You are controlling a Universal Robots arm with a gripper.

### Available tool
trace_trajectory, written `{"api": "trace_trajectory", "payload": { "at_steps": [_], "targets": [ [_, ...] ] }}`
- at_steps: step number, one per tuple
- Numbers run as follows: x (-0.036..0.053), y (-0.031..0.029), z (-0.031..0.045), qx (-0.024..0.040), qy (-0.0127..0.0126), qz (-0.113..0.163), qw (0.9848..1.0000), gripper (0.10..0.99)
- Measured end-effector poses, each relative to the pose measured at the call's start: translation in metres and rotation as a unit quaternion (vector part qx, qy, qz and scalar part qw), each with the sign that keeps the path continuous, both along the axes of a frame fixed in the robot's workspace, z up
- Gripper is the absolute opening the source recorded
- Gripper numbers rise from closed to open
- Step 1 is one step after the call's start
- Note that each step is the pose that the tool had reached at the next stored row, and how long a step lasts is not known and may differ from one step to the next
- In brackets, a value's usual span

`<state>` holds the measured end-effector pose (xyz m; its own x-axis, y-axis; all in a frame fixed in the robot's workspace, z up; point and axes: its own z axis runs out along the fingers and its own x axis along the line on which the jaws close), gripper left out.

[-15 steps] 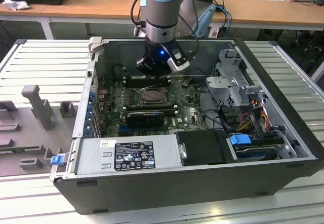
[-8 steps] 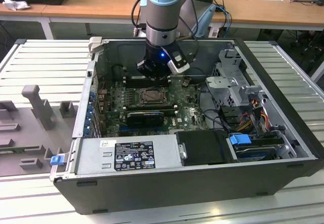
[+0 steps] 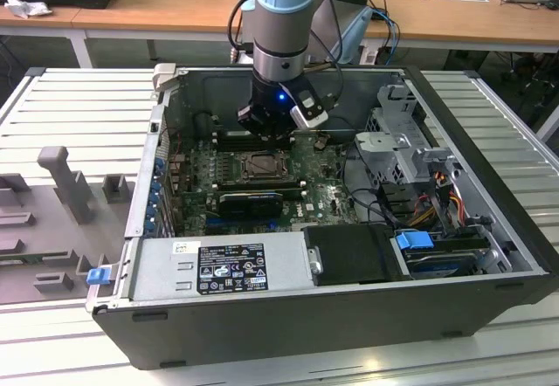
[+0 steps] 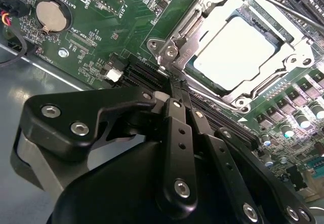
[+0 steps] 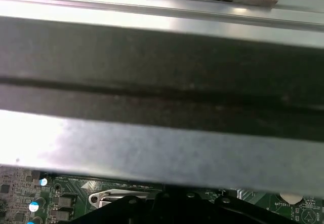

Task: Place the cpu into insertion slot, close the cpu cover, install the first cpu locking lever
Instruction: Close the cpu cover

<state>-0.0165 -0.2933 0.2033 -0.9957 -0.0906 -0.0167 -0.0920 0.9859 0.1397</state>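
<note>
The tool, clenched on nothing, hovers beside the socket, where the cpu lies under the closed cpu cover. No print is legible; a coin battery sits nearby.

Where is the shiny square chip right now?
In the second wrist view, the cpu lies in its socket on the green board, framed by the cpu cover, just beyond the gripper.

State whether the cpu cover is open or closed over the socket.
Closed: in the second wrist view the cpu cover lies flat, framing the cpu, whose pale top shows through its window.
</note>
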Motion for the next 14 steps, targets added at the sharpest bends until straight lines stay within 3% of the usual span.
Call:
{"api": "trace_trajectory", "payload": {
  "at_steps": [8,14],
  "targets": [
    [0.0000,-0.0001,0.0006,-0.0002,0.0000,0.000,1.0000,0.106],
    [0.0000,-0.0001,-0.0001,-0.0038,0.0001,0.000,1.0000,0.106]
  ]
}}
